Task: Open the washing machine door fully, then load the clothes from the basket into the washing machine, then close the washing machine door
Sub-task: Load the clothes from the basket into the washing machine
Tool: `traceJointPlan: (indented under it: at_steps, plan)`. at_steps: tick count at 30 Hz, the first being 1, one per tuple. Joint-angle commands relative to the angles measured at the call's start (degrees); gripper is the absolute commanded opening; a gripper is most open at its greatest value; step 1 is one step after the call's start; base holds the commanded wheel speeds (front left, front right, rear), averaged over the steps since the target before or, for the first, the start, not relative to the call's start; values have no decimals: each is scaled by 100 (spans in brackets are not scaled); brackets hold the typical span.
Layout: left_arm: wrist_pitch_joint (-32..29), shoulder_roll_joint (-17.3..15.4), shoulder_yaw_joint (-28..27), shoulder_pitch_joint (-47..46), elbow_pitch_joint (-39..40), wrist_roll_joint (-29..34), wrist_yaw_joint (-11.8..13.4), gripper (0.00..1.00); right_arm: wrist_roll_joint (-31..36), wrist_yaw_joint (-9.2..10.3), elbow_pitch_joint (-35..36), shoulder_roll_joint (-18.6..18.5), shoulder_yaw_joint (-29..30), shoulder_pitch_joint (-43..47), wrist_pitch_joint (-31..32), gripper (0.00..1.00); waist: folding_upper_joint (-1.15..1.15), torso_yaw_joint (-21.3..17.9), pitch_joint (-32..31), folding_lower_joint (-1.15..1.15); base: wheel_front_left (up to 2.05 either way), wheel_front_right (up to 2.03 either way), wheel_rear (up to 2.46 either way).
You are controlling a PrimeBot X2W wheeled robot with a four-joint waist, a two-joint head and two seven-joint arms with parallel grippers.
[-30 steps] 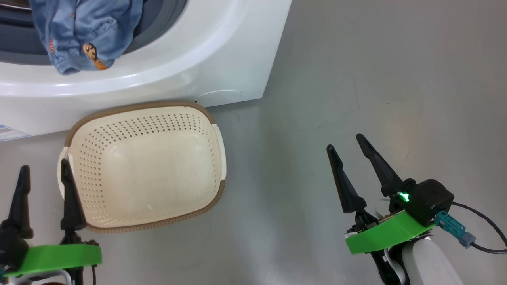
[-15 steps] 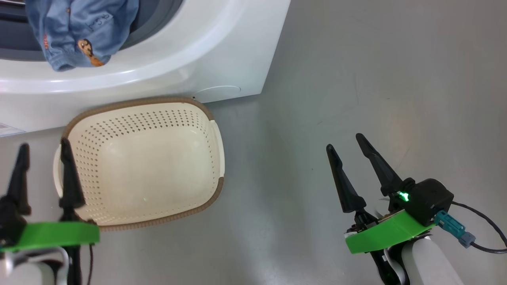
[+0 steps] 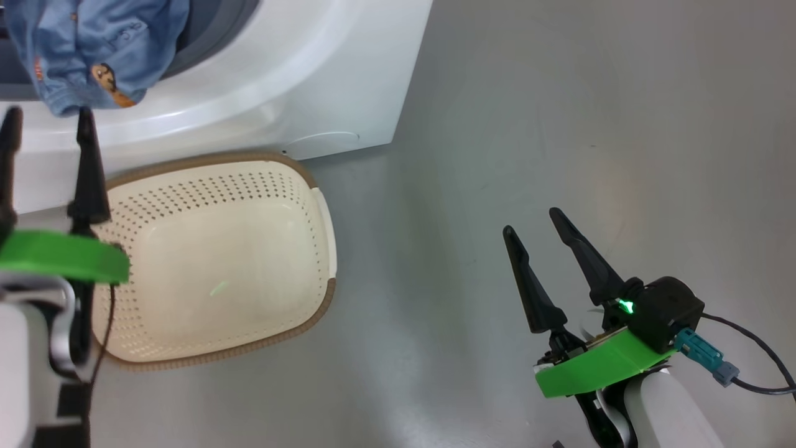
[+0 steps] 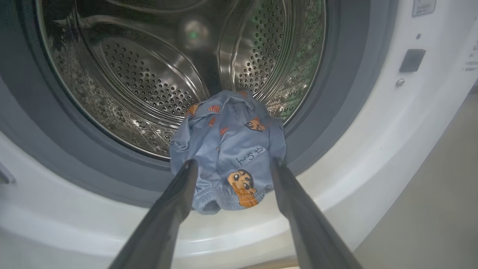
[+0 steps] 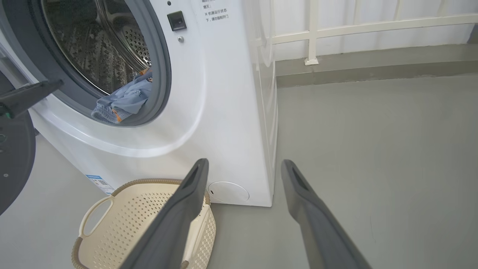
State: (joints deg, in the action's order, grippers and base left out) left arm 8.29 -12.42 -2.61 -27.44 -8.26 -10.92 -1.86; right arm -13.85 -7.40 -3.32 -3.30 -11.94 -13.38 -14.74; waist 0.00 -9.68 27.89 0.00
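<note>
The washing machine (image 3: 298, 81) stands open, its steel drum (image 4: 149, 74) bare inside. A light-blue piece of the clothes (image 4: 227, 149) with cartoon prints hangs over the grey gasket lip (image 3: 93, 50), (image 5: 123, 101). My left gripper (image 3: 48, 115) is open just below it; in the left wrist view the left gripper (image 4: 233, 164) frames the cloth without pinching it. The cream basket (image 3: 217, 261) sits empty on the floor against the machine. My right gripper (image 3: 532, 222) hangs open over bare floor to the right. The washing machine door (image 5: 15, 157) shows as a black ring, swung open.
Grey floor (image 3: 559, 124) stretches to the right of the machine. A white railing (image 5: 336, 26) and a low kerb run behind it. A blue label sticker (image 5: 98, 183) marks the machine's lower corner. A cable (image 3: 746, 336) trails from my right wrist.
My left gripper has moved forward from beside the basket to the machine's opening, just under the hanging cloth. The head view has shifted a little. The right gripper has held still.
</note>
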Motion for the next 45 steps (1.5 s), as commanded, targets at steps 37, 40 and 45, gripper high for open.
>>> traceJointPlan:
  at_steps: [37, 40, 45]
  plan:
    - [-2317, -695, 472, -3869, -4403, 93, 84, 100, -55, -9, 176, 32, -179, -54, -26, 100, 0, -389, 440, 0, 0, 0, 0]
    - [-2488, -676, 594, -3965, -4654, 175, 130, 100, -60, -9, 182, 34, -177, -66, -26, 100, 0, -398, 486, 0, 0, 0, 0]
    - [-2384, -622, 702, -4155, -4837, 201, 112, 42, -71, -9, 194, 36, -175, -92, -26, 100, 0, -423, 568, 0, 0, 0, 0]
